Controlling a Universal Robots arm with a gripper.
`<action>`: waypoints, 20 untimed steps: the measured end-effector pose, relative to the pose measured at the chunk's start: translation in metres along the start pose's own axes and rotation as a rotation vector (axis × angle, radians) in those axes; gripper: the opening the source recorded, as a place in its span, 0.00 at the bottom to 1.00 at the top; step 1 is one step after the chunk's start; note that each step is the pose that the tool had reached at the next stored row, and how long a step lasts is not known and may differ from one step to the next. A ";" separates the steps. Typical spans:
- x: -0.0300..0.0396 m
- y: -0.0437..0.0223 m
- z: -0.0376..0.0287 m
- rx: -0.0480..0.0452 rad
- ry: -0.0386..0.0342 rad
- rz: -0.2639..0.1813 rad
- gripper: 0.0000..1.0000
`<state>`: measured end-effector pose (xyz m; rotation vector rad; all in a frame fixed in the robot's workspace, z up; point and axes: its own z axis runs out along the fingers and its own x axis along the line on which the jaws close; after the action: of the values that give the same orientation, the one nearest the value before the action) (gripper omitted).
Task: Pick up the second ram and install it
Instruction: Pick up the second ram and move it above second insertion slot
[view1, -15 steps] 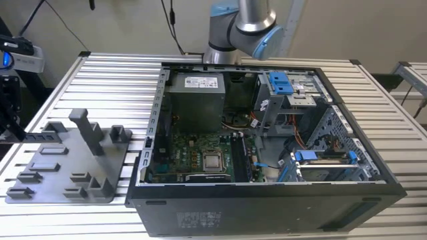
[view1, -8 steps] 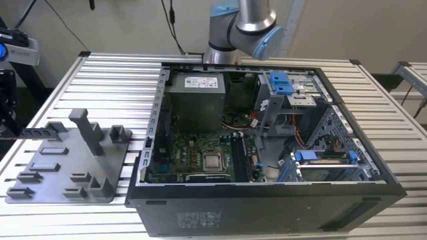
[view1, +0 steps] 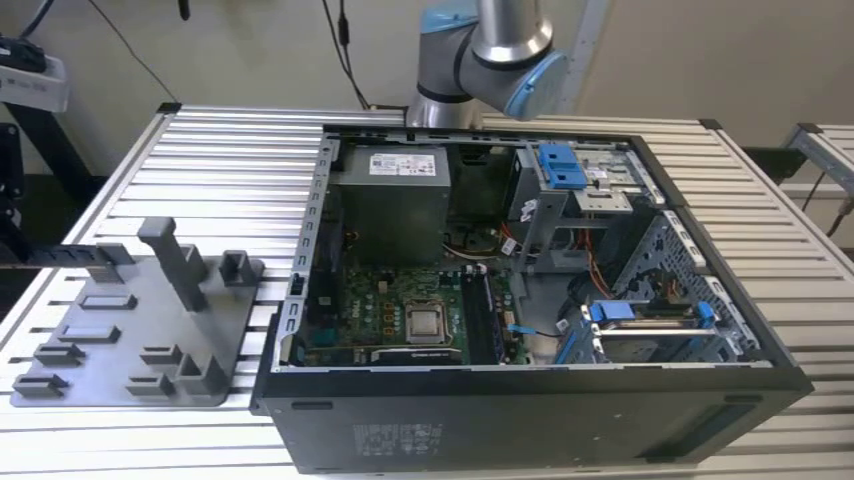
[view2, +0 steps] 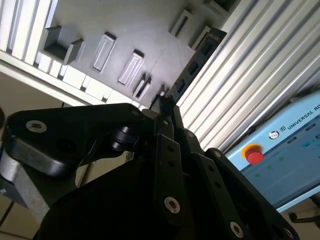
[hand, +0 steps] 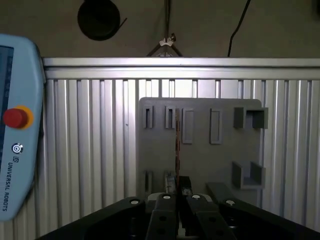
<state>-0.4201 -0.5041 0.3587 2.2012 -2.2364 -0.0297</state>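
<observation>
item: second ram. held edge-on, pincer clamped on it, over grey fixture tray on tabletop, to the exterior view's left of open computer case. status: grasp apparently made; installing in case not yet done.

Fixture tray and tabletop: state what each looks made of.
Fixture tray: probably matte grey plastic; uniform dull colour, blocky posts and slots, no glare. Tabletop: bare aluminium, likely extruded; parallel silvery ribbed slats with bright reflections along them.
</observation>
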 end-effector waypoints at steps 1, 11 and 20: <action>0.0000 0.0000 -0.0019 0.0000 0.0000 0.000 0.14; -0.0002 0.0003 -0.0204 0.0000 0.0000 0.005 0.14; -0.0005 0.0007 -0.0447 0.0001 -0.0001 0.006 0.14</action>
<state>-0.4201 -0.5041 0.4034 2.1943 -2.2432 -0.0297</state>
